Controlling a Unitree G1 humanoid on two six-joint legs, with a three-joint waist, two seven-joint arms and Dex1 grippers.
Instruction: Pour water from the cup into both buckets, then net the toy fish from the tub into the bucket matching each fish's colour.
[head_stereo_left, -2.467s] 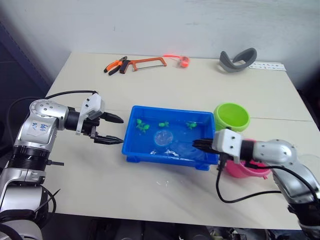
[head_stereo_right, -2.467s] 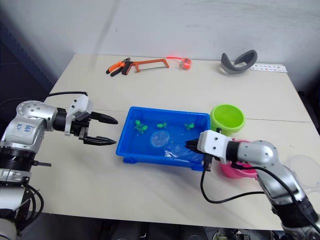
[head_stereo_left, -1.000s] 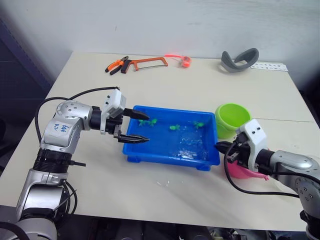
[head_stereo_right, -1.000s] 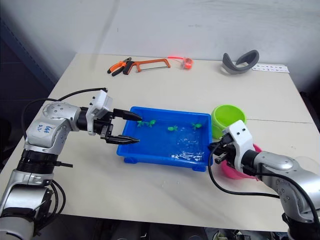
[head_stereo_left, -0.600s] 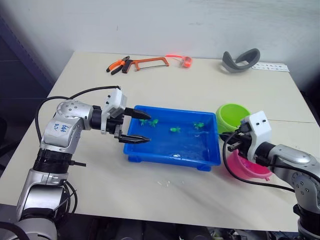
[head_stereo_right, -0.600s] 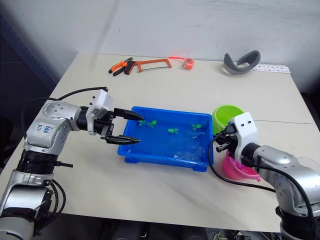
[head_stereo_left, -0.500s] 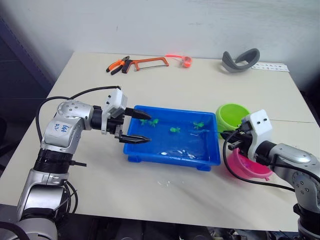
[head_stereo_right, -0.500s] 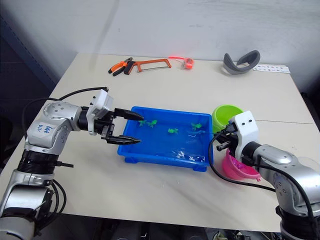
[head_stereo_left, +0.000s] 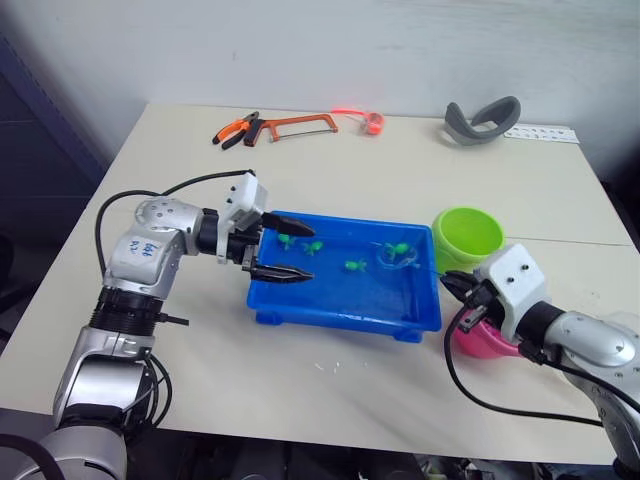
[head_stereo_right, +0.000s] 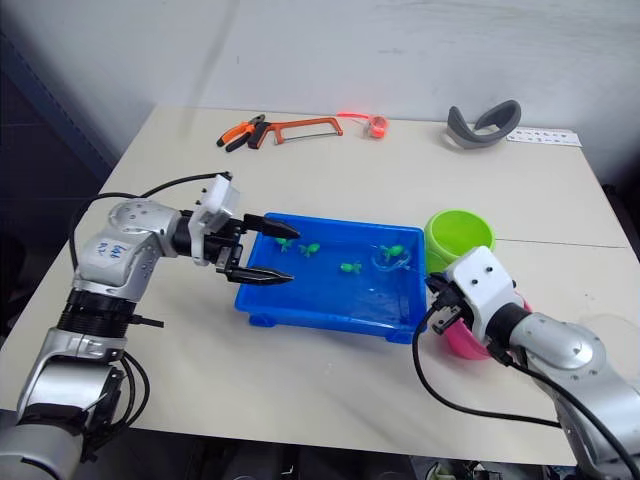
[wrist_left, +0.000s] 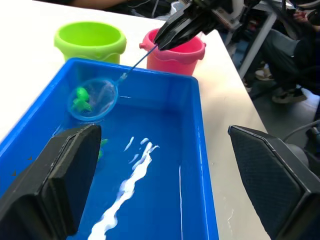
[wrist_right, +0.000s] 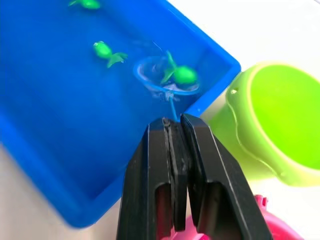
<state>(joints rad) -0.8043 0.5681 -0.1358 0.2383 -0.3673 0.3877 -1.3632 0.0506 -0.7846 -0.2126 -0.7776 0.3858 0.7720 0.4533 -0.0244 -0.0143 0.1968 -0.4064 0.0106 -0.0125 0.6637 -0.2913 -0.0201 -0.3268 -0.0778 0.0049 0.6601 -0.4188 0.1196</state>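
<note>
Gripping the net (wrist_right: 165, 82), the right hand (wrist_right: 172, 127) scoops a green fish (wrist_right: 184, 75).

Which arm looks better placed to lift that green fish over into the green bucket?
The right. Its end effector is already shut on the net handle, with a green fish in the hoop, close to the green bucket. The left end effector is open at the tub's left end.

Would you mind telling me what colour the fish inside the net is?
The fish in the net is bright green, clearest in the right wrist view.
</note>
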